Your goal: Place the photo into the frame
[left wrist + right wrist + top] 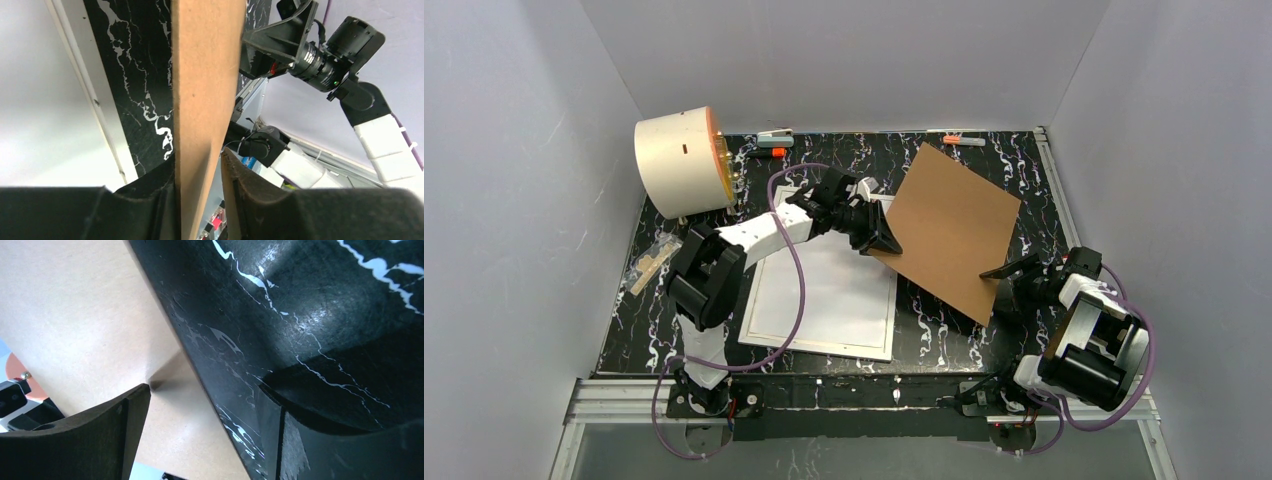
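Note:
The white frame [824,300] lies flat on the black marbled table, white inside; the photo does not show in any view. A loose brown backing board [954,225] is tilted up over the frame's right side. My left gripper [886,243] straddles the board's left corner. In the left wrist view the board [205,75] stands between the fingers of the left gripper [197,160], flat against one pad with a gap to the other. My right gripper [996,285] is open wide at the board's near corner. In its wrist view one fingertip [140,392] of the right gripper [204,390] touches the board [75,315].
A cream cylinder with an orange face [679,160] stands at the back left. Markers [774,138] [964,140] lie along the back edge. A small clear packet [652,262] rests at the table's left edge. White walls enclose three sides.

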Robot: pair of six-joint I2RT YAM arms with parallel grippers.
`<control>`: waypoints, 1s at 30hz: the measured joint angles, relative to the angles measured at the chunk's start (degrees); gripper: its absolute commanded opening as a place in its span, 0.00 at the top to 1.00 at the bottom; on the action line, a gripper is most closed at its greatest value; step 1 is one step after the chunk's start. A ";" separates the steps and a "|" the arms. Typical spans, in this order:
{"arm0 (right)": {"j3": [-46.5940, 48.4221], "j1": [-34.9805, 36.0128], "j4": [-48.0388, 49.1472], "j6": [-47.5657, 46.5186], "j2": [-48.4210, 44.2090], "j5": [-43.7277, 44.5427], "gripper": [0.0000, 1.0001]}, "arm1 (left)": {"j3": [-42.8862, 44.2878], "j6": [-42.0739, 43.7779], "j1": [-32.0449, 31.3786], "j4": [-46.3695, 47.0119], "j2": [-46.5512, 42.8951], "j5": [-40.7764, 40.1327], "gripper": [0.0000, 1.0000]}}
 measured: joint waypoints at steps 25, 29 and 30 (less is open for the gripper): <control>5.66 3.67 7.43 8.96 0.85 -15.93 0.01 | 7.85 -6.16 9.01 7.98 0.33 11.02 1.00; 10.95 5.97 11.98 14.49 -0.22 -17.92 0.01 | 7.87 -17.09 11.30 20.85 0.33 12.07 1.00; 12.35 6.27 12.92 15.50 -0.22 -18.14 0.01 | 8.09 -18.82 11.85 23.28 0.33 12.28 1.00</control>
